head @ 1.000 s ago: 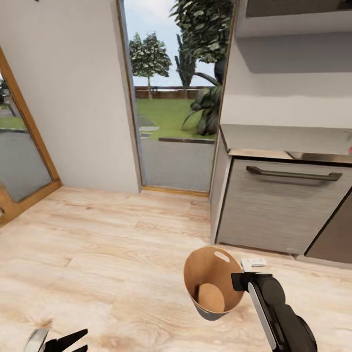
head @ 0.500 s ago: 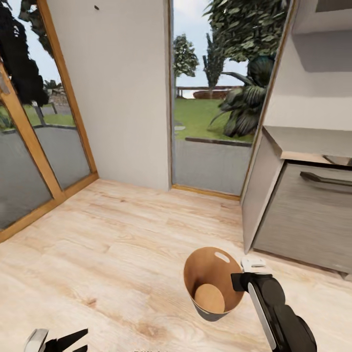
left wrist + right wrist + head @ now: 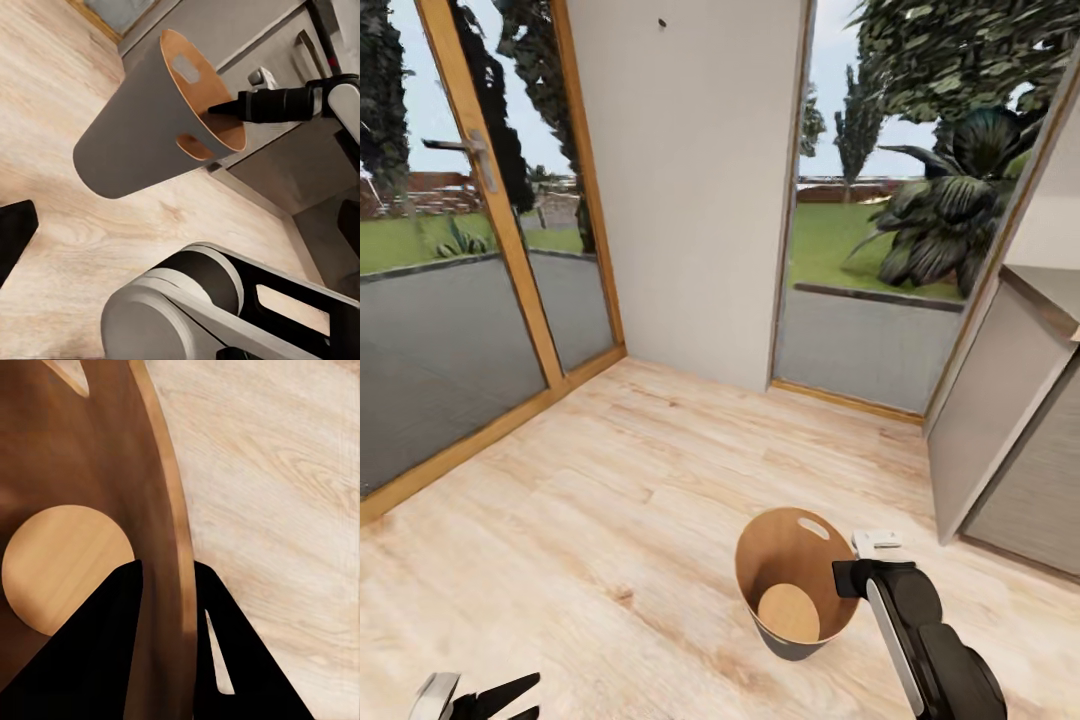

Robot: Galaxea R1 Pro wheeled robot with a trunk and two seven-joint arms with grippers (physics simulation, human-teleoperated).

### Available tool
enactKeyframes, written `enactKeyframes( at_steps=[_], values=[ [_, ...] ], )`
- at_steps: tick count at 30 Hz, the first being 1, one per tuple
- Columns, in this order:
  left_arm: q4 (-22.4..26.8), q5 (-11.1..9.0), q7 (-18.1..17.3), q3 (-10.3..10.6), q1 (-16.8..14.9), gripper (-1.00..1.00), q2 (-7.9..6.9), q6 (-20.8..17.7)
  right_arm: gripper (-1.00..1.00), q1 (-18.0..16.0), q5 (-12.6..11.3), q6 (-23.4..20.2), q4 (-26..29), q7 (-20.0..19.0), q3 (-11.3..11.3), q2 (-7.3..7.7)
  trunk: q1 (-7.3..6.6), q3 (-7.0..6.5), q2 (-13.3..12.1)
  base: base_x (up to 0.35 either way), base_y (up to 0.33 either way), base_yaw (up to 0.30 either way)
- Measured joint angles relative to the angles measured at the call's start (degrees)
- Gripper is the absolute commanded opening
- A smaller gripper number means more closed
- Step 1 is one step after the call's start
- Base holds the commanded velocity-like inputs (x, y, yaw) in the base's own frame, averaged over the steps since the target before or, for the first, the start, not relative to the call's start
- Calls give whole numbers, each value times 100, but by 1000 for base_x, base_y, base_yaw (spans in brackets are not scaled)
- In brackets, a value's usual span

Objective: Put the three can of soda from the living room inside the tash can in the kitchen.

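I have the bin (image 3: 792, 585) by its rim, and it hangs tilted in the air over the wood floor (image 3: 580, 520), low and a little to my right. It is round, wide at the top and thin at the bottom, grey outside and brown inside. I see no cans in it; its round bottom is bare. I think it is light, because one pinch on the rim holds it up. The wall looks hard and stiff, and smooth too, so I think it could slip. The right gripper (image 3: 169, 585) has one finger inside the wall and one finger outside, closed on the rim. That is a good place to hold, but the bin could swing or turn from there. The oval hole (image 3: 812, 526) near the rim on the far side looks like another good spot to hold. The left gripper (image 3: 495, 697) is low at my left, well apart from the bin, and its fingers are spread with nothing in them. Past the bin are a white wall (image 3: 690, 180), glass doors (image 3: 460, 300) with wood frames, and a grey cabinet (image 3: 1010, 440) at the right.
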State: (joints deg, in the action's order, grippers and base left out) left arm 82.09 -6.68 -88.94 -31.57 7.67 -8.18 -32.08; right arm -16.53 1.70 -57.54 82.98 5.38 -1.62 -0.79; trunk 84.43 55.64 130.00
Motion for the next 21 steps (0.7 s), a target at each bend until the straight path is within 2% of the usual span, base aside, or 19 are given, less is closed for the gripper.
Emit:
enactKeyframes(
  at_steps=[10,14,17,21],
  values=[
    [0,0,0,-2,4,100,-3,0,-100,1,5,1,-2,1,-4,1,0,0,0,0,320,286],
    [0,0,0,-1,3,100,-1,0,-100,2,33,-2,-4,2,-166,1,0,0,0,0,320,286],
    [0,0,0,-2,2,100,-3,0,-100,2,-75,6,-3,-2,-234,0,0,0,0,0,320,286],
    [0,0,0,-1,1,100,-2,0,-100,2,47,-2,-3,0,-269,1,0,0,0,0,320,286]
  ],
)
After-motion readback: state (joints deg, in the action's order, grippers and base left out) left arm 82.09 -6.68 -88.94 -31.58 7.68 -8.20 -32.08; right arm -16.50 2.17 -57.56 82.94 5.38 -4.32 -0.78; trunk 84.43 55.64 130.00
